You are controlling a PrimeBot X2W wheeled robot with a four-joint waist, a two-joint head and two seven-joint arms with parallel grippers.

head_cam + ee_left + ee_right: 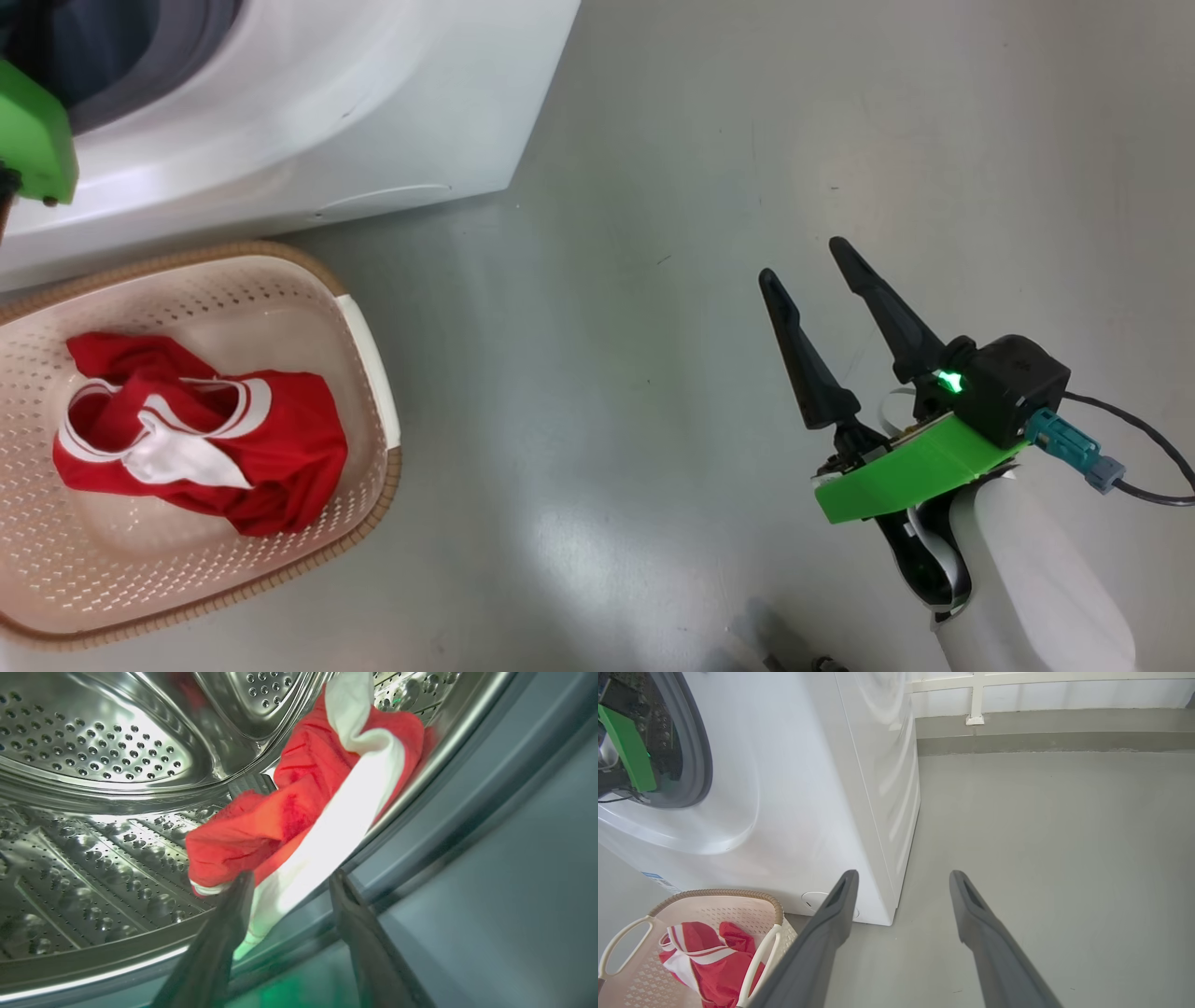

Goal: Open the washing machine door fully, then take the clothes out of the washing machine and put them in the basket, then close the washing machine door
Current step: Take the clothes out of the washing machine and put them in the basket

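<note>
- Red cloth (280, 448) with white stripes lies bunched up in the middle of the basket (280, 308).
- The basket is cream, with many small holes, a brown rim and white handles. It stands on the grey floor (607, 373), just beside the front of the washing machine (373, 112).
- A second red cloth (280, 812) with a wide white band lies inside the steel drum (93, 756). It rests at the drum's front edge, against the shiny rim next to the grey rubber ring (467, 788).
- The left gripper (292, 877) is inside the drum mouth. Its two dark fingers stand apart, and the white band lies between them. One finger touches the second red cloth, but the fingers do not squeeze it.
- A green part of the left arm (33, 140) shows at the drum mouth in the head view.
- The right gripper (803, 259) hangs over bare floor, well apart from the basket. Its fingers are wide apart, with nothing between them.
- In the right wrist view, the right gripper's fingers point past the front corner of the washing machine.
</note>
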